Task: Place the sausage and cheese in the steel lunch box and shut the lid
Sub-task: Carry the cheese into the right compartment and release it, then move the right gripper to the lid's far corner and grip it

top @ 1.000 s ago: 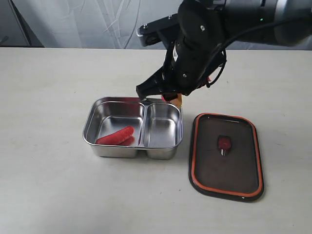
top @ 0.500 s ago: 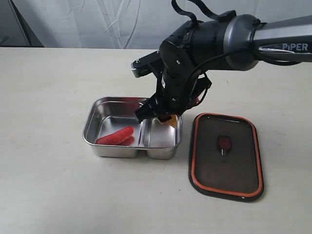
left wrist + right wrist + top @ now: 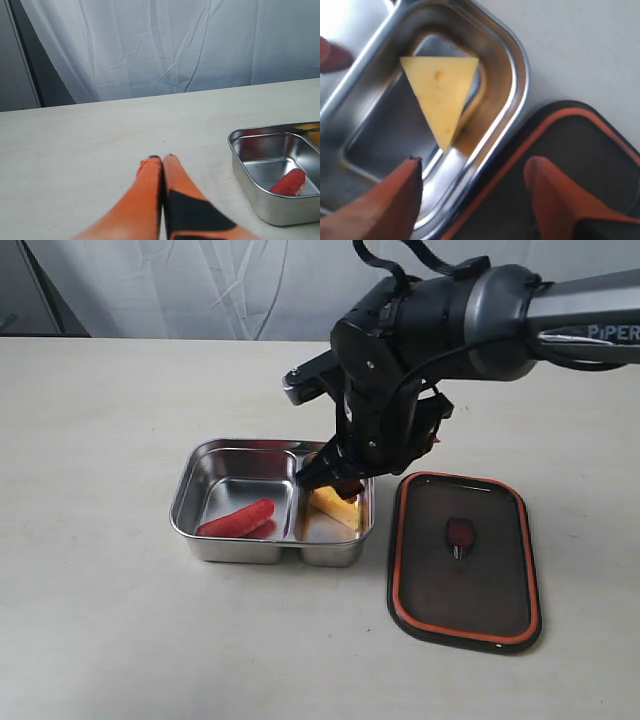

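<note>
Right tool (image 3: 475, 167) hangs wide and empty over the right compartment of the steel lunch box (image 3: 183, 502), where the cheese (image 3: 442, 95) lies; the sausage (image 3: 237, 519) lies in the left one. Filling looks done. The next move likely calls for gripping the lid (image 3: 480, 585), just right of the box. Left tool (image 3: 162, 161) is pinched closed.

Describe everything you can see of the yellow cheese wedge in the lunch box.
The yellow triangular cheese wedge looks smooth and matte, with a small dark pit on its broad face. It lies broad face up in the smaller compartment of the shiny steel lunch box. Only the box touches it; the right end effector hangs open above it.
</note>
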Robot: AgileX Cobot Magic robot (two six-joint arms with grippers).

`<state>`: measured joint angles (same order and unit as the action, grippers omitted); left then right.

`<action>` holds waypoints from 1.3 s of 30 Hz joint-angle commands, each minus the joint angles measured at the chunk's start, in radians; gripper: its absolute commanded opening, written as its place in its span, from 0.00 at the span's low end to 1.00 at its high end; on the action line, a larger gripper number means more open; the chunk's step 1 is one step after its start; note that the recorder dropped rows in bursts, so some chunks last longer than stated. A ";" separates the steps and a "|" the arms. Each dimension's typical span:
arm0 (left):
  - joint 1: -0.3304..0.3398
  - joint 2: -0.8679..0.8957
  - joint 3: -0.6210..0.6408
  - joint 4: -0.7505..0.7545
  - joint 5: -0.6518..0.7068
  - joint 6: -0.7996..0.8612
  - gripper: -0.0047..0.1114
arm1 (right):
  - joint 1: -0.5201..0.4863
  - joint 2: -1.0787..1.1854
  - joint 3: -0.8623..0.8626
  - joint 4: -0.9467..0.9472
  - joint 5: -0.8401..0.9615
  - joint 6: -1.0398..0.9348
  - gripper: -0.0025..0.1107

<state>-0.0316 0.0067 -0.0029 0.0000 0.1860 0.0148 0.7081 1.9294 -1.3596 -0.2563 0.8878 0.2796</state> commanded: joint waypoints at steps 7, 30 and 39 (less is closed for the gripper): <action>-0.007 -0.007 0.003 0.000 -0.005 0.001 0.04 | -0.225 -0.158 -0.002 0.073 0.116 0.011 0.39; -0.007 -0.007 0.003 0.000 -0.005 0.001 0.04 | -0.475 -0.168 0.268 -0.050 -0.047 0.011 0.06; -0.007 -0.007 0.003 0.000 -0.005 0.001 0.04 | -0.475 -0.168 0.268 0.011 -0.229 0.009 0.06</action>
<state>-0.0316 0.0067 -0.0029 0.0000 0.1860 0.0148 0.2400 1.7680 -1.0919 -0.2438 0.6701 0.2901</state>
